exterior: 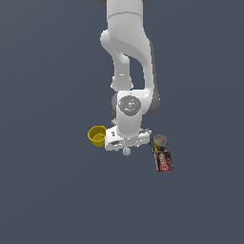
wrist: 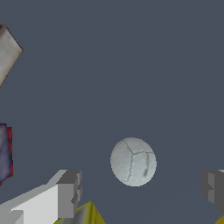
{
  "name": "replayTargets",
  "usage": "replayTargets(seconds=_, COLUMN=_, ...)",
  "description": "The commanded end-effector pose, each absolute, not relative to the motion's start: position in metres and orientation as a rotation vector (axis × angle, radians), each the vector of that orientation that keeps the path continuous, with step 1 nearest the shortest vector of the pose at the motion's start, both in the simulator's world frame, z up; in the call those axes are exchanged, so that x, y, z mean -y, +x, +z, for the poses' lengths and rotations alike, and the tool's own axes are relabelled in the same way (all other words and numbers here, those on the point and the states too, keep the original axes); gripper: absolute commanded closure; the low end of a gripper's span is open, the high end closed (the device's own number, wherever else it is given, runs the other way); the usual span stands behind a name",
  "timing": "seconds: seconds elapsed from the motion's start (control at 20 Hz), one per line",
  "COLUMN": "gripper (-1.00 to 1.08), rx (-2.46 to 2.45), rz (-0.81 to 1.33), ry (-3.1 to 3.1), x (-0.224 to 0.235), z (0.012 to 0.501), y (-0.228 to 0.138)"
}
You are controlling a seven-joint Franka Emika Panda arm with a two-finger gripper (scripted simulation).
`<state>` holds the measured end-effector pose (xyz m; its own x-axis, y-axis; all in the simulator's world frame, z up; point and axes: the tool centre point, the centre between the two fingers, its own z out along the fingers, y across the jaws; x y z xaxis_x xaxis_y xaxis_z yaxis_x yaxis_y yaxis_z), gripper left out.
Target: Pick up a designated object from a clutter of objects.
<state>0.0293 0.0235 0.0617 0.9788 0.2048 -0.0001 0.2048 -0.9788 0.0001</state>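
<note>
The end effector (wrist: pixel 142 194) hangs released, its 2 fingers (wrist: pixel 69 192) spread either side of the small pale ball (wrist: pixel 133 161), which lies on the desk (exterior: pixel 47 190) ahead of and below them, untouched. By my reading the approach is not yet done; moving forward over the ball and down, closing and lifting remain. The yellow cup (exterior: pixel 97 136) sits just beside

The ground (exterior: pixel 47 190) is one flat, unbroken surface of dark slate blue-grey, filling the exterior view from edge to edge with no seam, wall, window or furniture to be made out. In the wrist view the same plain surface (wrist: pixel 131 65) spreads below and beyond the jaws, matte and untextured. The light is soft and even, giving only faint shading on the ground and no sharp shadow edges anywhere.
</note>
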Motion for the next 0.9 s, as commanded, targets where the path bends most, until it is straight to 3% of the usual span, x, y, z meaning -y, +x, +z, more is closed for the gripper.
replayTargets(seconds=0.0, gripper=-0.92, rx=-0.324, rz=-0.001, ry=3.125, x=-0.024, z=0.051, y=0.028)
replayTargets(seconds=0.5, gripper=-0.92, rx=-0.326, rz=0.000, ry=3.125, x=-0.024, z=0.021, y=0.029)
replayTargets(seconds=0.55, gripper=1.08, rx=-0.326, rz=0.000, ry=3.125, x=-0.024, z=0.021, y=0.029)
replayTargets(seconds=0.85, gripper=1.08, rx=-0.326, rz=0.000, ry=3.125, x=-0.024, z=0.021, y=0.029)
